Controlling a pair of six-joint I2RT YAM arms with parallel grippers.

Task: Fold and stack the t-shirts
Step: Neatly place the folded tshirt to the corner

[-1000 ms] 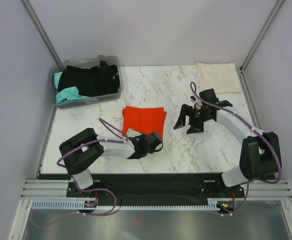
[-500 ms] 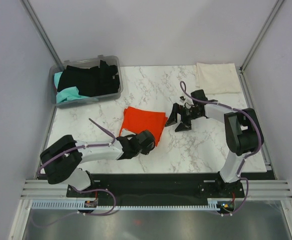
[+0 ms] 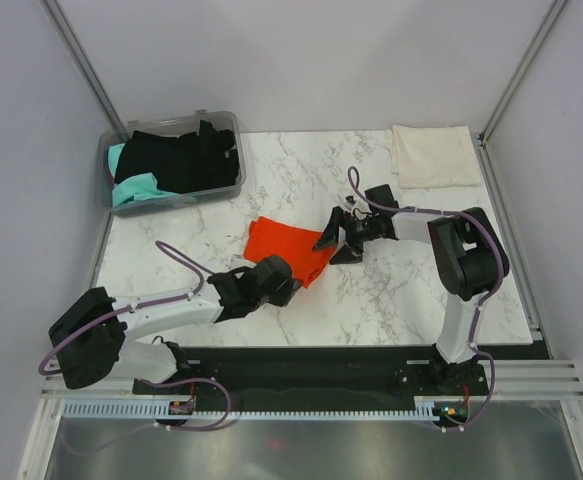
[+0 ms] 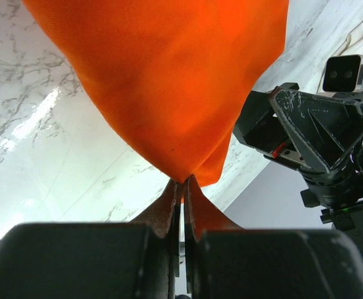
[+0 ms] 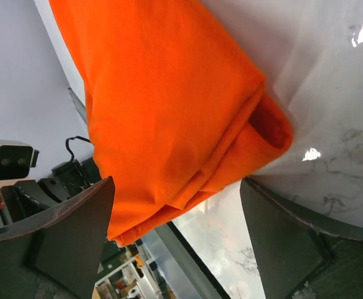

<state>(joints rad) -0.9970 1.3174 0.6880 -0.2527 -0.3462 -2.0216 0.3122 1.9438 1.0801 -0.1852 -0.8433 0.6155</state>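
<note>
On the desk (image 3: 421, 290), our left hand (image 3: 289, 272) has tugged the grasped orange t-shirt (image 3: 281, 240); our released right hand (image 3: 336, 243) has closed in for stacking.

Lighting: bright, even, from overhead; shadows faint, soft. Glare: white patches on marble table (image 4: 35, 118), 9 o'clock in left wrist view, 3 o'clock in right. Focus: wrist-view foregrounds soft; overhead sharp.
</note>
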